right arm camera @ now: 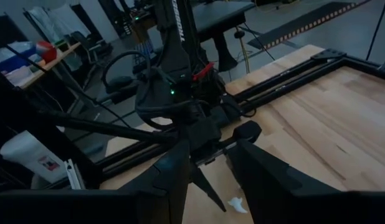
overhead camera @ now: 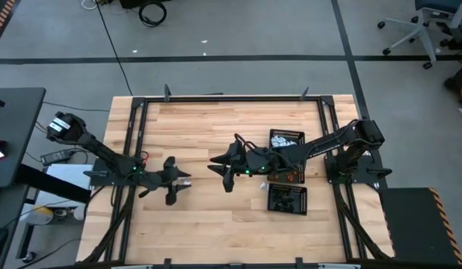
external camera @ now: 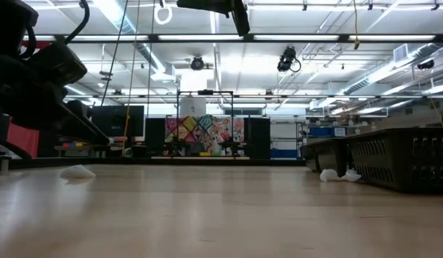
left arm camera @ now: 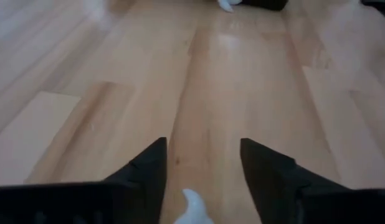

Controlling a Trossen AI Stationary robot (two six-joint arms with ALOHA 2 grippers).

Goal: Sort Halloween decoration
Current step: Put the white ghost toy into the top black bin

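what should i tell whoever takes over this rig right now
Left gripper: low over the table's left half, fingers apart, a white trinket lying between them, apparently not clamped.
Right gripper: mid-table, pointing toward the left arm, fingers apart, holding nothing visible.
Trays: three black mesh trays on the right; the far tray holds white pieces, the near tray black ones, and the middle one sits under the right arm.
Left to do: another white trinket lies loose beside the trays; both still need sorting.
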